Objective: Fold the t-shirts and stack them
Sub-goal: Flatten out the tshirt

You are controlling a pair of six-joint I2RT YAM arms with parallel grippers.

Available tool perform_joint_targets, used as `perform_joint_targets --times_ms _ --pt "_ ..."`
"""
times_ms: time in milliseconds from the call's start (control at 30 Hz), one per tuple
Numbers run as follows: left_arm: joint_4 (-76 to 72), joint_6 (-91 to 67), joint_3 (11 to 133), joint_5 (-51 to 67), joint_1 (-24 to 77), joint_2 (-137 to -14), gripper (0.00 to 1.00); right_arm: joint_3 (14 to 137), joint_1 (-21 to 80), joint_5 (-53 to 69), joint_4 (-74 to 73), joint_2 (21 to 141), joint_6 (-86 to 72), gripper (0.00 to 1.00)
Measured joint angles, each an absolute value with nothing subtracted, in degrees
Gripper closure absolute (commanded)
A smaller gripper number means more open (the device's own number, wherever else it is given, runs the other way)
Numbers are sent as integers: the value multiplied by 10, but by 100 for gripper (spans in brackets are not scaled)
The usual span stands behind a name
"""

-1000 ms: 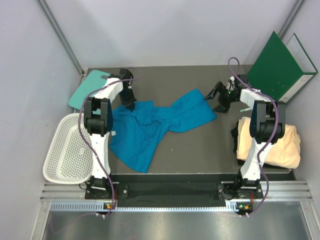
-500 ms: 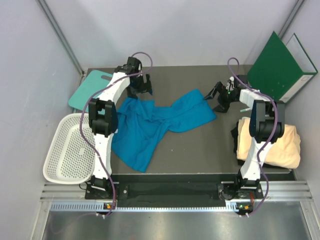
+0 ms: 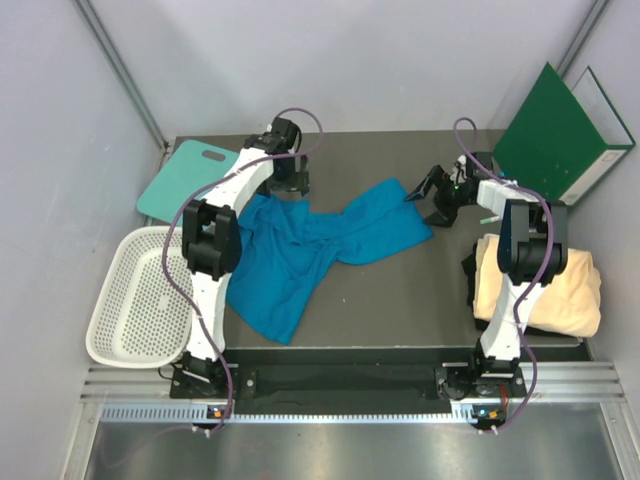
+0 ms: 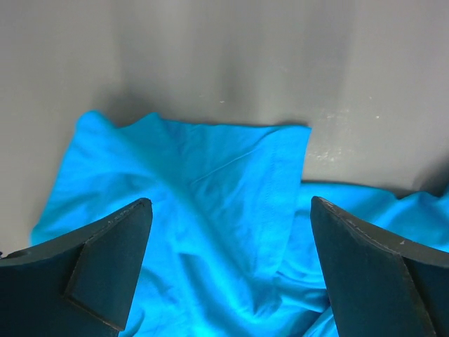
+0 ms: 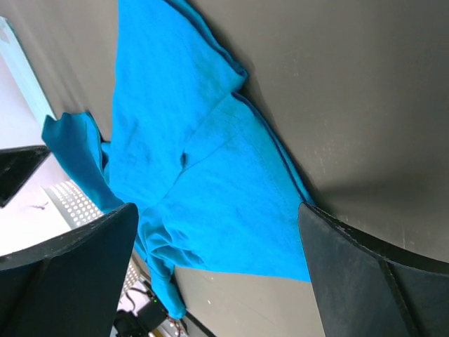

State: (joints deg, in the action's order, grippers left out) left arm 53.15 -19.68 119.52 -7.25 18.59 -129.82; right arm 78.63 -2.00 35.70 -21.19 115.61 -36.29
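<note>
Tabletop [image 3: 400, 290] holds blue t-shirt [image 3: 290, 260] under spread left fingers [image 4: 105, 260]

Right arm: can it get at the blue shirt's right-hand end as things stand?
Probably yes. The right tool is open and hangs right beside that end of the blue t-shirt, with nothing between them. The cream t-shirt lies off to the side.

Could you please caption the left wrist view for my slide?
Open left gripper poised over the crumpled blue t-shirt.
</note>
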Motion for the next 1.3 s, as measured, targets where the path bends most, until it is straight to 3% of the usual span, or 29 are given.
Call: perform_joint_targets --times_ms 300,533,800,900,933,1033,1133,1167,1300 --pt "478 -182 1139 -104 204 -1230 1 772 -16 357 -198 1156 -371 4" --pt "495 -176 1246 -99 218 -1330 1 772 -16 357 -193 1156 -373 3" --pt "516 -176 1233 -97 223 -1374 3 772 -15 357 -193 1156 -373 3" --pt "515 -175 1234 -99 225 -1374 11 773 -15 357 -194 1157 -373 2" --pt "517 -173 1233 -100 225 -1374 21 773 -15 357 -194 1157 -373 3" --pt "522 -167 1233 -108 229 -1374 39 778 -15 361 -196 1162 -373 2" --pt "530 -164 1234 -124 236 -1382 76 787 -15 366 -194 1169 -376 3" --pt "532 -163 1234 -128 238 -1387 100 789 -15 368 -192 1172 -378 2" --pt "536 -166 1237 -138 247 -1395 100 789 -15 377 -184 1175 -389 2"
